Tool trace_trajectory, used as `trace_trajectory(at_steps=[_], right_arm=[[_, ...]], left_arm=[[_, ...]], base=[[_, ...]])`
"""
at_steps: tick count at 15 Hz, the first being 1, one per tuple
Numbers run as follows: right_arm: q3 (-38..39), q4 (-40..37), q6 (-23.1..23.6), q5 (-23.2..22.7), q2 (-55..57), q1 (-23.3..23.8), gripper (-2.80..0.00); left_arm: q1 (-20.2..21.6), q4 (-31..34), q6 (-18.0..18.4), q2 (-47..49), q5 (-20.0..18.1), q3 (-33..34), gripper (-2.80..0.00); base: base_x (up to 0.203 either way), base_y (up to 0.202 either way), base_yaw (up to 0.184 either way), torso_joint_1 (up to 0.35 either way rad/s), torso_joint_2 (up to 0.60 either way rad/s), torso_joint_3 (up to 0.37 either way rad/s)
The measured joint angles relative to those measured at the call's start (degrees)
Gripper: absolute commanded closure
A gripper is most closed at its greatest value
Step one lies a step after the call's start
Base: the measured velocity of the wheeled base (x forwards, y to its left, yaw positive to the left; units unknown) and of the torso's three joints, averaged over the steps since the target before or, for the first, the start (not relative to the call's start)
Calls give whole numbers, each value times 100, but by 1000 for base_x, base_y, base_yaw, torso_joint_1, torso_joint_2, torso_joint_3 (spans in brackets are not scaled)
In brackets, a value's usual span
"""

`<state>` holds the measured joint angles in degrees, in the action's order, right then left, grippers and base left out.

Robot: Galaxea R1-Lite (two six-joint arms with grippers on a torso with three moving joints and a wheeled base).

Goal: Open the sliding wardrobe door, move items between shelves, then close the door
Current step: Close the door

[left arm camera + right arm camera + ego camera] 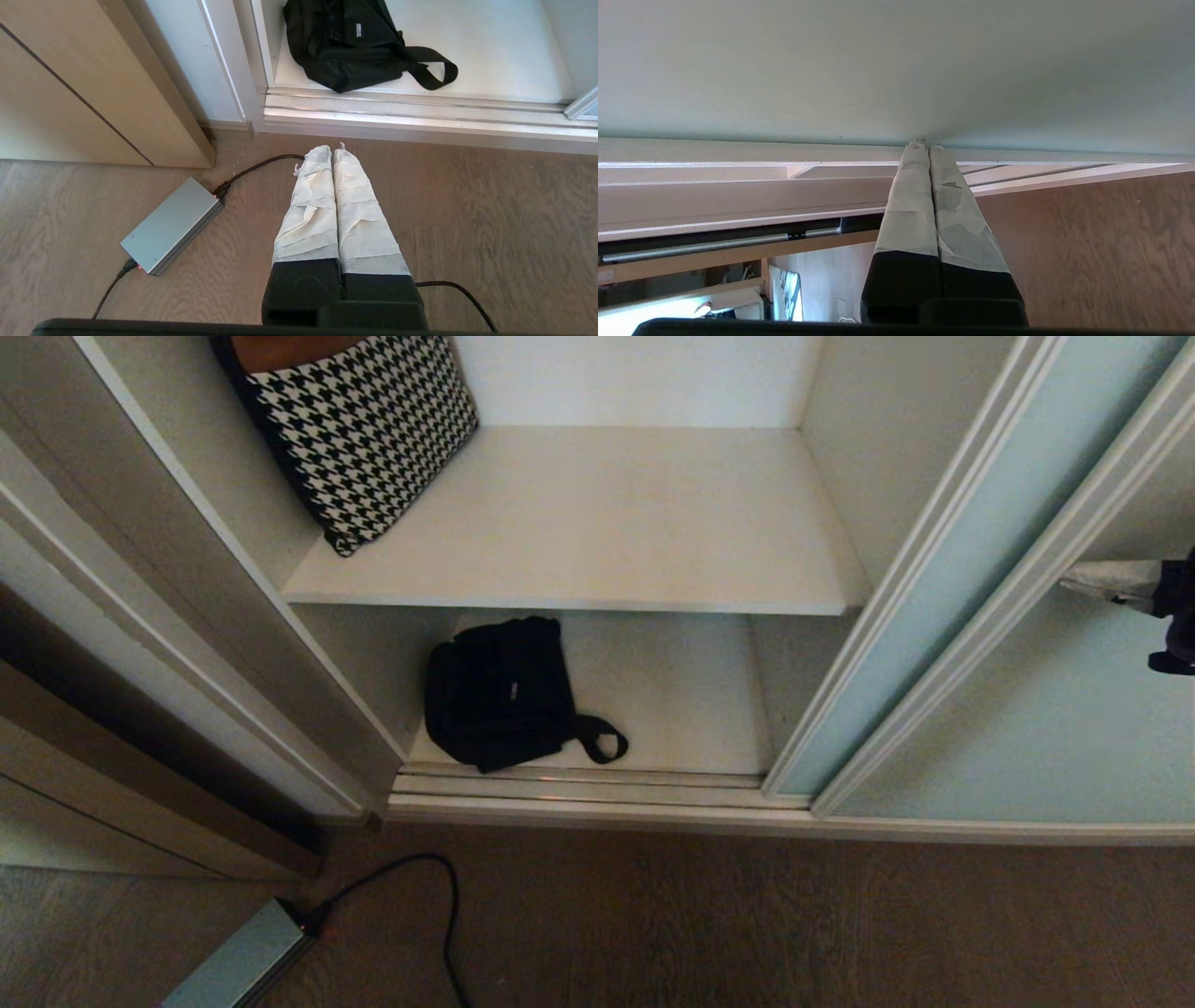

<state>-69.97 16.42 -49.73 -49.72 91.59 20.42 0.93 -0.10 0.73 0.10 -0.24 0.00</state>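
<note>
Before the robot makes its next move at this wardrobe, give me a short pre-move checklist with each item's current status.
1. Sliding wardrobe door pushed aside, opening exposed: ok.
2. Right gripper shut, tips at the door's glass by its frame: ok; contact cannot tell.
3. Left gripper shut, empty, over the floor: ok.
4. Black bag on the lower shelf, strap loop near the track: ok.
5. Upper shelf has free space beside the houndstooth cushion: ok.
</note>
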Motion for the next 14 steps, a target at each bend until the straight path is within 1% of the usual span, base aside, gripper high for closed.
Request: trace_trajectory(at_steps=[4, 6, 8, 12, 14], right_arm=[[64, -9, 41, 33, -124, -348, 0], [105, -3, 44, 68, -229, -626, 0], [214, -5, 108, 233, -354, -1048, 0], [381, -11, 437, 904, -536, -2150, 0], [491, -16, 526, 1158, -715, -2574, 0]], left_arm=[[0, 0, 1, 0, 0, 0, 0], [-2, 0, 2, 0, 2, 0, 0], [-2, -1, 1, 0, -2, 0, 0], [0, 0, 2, 0, 0, 0, 0], [0, 0, 4, 0, 0, 0, 0]], base=[[0, 0, 0, 0, 0, 0], [0, 0, 0, 0, 0, 0], [0, 0, 0, 0, 0, 0], [0, 0, 0, 0, 0, 0], [0, 0, 0, 0, 0, 0]])
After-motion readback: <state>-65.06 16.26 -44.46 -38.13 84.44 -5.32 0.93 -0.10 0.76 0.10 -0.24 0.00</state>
